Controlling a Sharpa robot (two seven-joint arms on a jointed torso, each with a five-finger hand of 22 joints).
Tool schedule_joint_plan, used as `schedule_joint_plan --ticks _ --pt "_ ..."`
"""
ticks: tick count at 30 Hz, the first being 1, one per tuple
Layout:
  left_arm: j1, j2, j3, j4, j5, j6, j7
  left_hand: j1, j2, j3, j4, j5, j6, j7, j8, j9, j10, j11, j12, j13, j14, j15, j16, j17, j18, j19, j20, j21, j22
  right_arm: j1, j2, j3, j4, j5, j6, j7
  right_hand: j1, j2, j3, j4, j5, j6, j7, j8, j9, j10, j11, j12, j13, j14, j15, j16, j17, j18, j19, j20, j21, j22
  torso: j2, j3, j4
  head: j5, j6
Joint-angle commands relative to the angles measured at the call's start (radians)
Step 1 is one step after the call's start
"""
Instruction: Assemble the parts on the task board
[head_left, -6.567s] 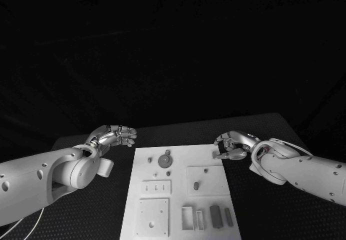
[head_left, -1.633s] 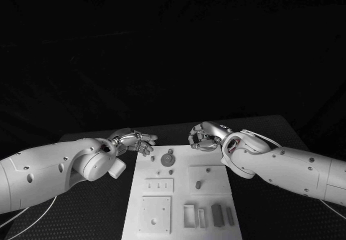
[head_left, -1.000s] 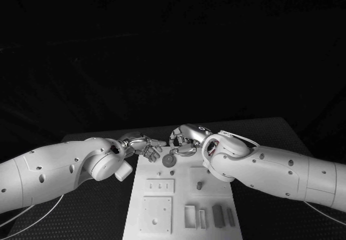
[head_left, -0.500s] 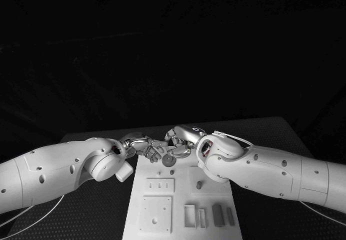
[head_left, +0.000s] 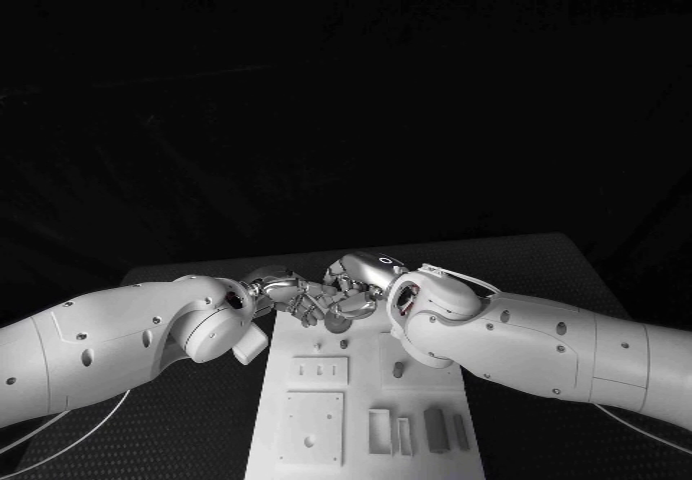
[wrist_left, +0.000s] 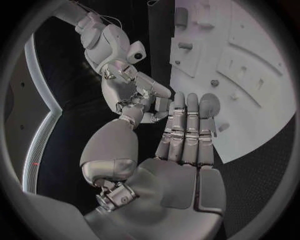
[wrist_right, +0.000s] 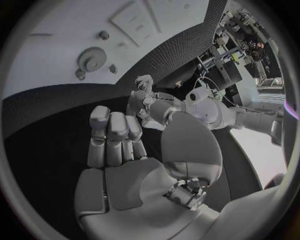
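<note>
I am seeing both hands meeting over the far end of the task board (head_left: 353, 420). The left hand (head_left: 299, 297) is lying with fingers straight, holding nothing. The right hand (head_left: 355, 285) is curling around a small grey block. A gear-shaped part (wrist_right: 92, 59) is lying on the board just beyond the fingertips.

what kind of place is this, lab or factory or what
Most likely a robotics lab or test cell, not a factory line. A white task board with small parts lies on a black table, and the right wrist view shows cluttered equipment racks at the room's edge.
</note>
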Motion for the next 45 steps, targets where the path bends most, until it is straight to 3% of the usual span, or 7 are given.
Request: schedule_joint_plan --ticks 1,14,18,19,21,39,45 --pt "0.002 0.006 0.002 0.004 0.000 0.025 0.009 0.004 0.010 0.000 -0.010 -0.004 0.008 -0.001 0.002 0.001 0.001 -0.003 0.005 0.003 -0.005 0.001 -0.002 0.001 0.013 -0.006 -0.001 -0.003 0.016 -0.003 0.004 -0.001 0.001 -0.012 0.011 -0.001 -0.004 0.002 0.005 -0.001 -0.004 0.133 0.013 0.002 0.041 -0.009 -0.001 -0.006 -0.002 0.002 -0.009 0.004 0.001 0.044 0.003 -0.001 0.003 -0.001 0.000 0.0003 -0.0010 0.002 -0.003" --pt "0.002 0.006 0.002 0.006 0.002 0.010 0.025 0.034 0.073 0.008 -0.050 -0.003 0.028 -0.009 0.007 0.003 0.015 -0.011 0.012 0.022 0.001 -0.002 0.000 0.005 0.011 -0.003 -0.002 0.001 0.016 -0.010 0.016 -0.010 -0.011 -0.005 0.019 0.001 -0.005 0.002 0.006 -0.002 -0.004 0.133 0.013 0.001 0.043 -0.009 -0.001 -0.007 -0.002 0.002 -0.009 0.003 0.000 0.044 0.004 -0.001 0.003 -0.001 0.001 -0.0015 0.0006 0.000 -0.006" --pt "0.002 0.005 0.002 0.005 0.002 0.012 0.022 0.039 0.081 0.011 -0.057 -0.003 0.029 -0.009 0.006 0.003 0.015 -0.011 0.012 0.023 0.001 -0.002 0.000 0.005 0.011 -0.003 -0.002 0.001 0.016 -0.012 0.016 -0.010 -0.014 -0.005 0.016 0.000 -0.005 0.002 0.006 -0.002 -0.004 0.133 0.013 0.001 0.043 -0.010 -0.001 -0.007 -0.002 0.002 -0.009 0.004 0.001 0.044 0.004 -0.001 0.003 -0.001 0.000 -0.0011 0.0012 0.001 -0.009" --pt "0.002 0.004 0.002 0.004 0.002 0.012 0.021 0.075 0.104 0.036 -0.074 -0.005 0.035 -0.013 0.010 0.004 0.021 -0.014 0.015 0.027 0.004 -0.005 0.002 0.007 0.013 -0.001 -0.004 0.003 0.017 -0.012 0.016 -0.010 -0.014 -0.005 0.016 0.000 -0.005 0.002 0.006 -0.002 -0.004 0.133 0.013 0.001 0.043 -0.009 -0.001 -0.007 -0.002 0.002 -0.009 0.004 0.001 0.044 0.004 -0.001 0.003 -0.001 0.000 -0.0010 0.0010 0.001 -0.009" --pt "0.002 0.004 0.002 0.002 -0.001 0.010 0.020 0.095 0.119 0.058 -0.084 -0.004 0.047 -0.017 0.015 0.007 0.032 -0.018 0.021 0.033 0.009 -0.005 0.005 0.009 0.011 0.002 -0.004 0.005 0.017 -0.012 0.015 -0.010 -0.013 -0.005 0.016 -0.001 -0.005 0.003 0.006 -0.002 -0.004 0.133 0.013 0.001 0.043 -0.011 -0.001 -0.008 -0.003 0.002 -0.009 0.004 0.001 0.044 0.004 -0.001 0.003 -0.001 0.000 -0.0013 0.0006 0.003 -0.010" --pt "0.001 0.006 0.000 -0.001 -0.019 0.017 0.010 0.097 0.138 0.132 -0.091 0.000 0.098 -0.037 0.031 0.019 0.070 -0.036 0.042 0.068 0.030 -0.016 0.026 0.022 0.000 0.012 -0.015 0.019 0.019 -0.015 0.015 -0.011 -0.015 -0.001 0.021 -0.001 -0.006 0.003 0.007 -0.003 -0.004 0.133 0.013 0.000 0.045 -0.012 -0.001 -0.009 -0.004 0.002 -0.008 0.003 0.000 0.044 0.005 -0.001 0.003 -0.002 0.000 -0.0001 -0.0009 0.003 -0.012" --pt "0.001 0.006 0.000 -0.004 -0.019 0.015 0.010 0.088 0.145 0.150 -0.104 0.031 0.104 -0.039 0.031 0.027 0.071 -0.038 0.044 0.083 0.031 -0.019 0.032 0.025 -0.005 0.013 -0.019 0.025 0.019 -0.018 0.014 -0.011 -0.016 -0.001 0.022 -0.001 -0.007 0.003 0.008 -0.003 -0.004 0.133 0.013 0.000 0.045 -0.011 -0.001 -0.009 -0.004 0.002 -0.008 0.003 0.000 0.044 0.005 -0.001 0.003 -0.002 0.000 -0.0002 -0.0007 0.003 -0.014"
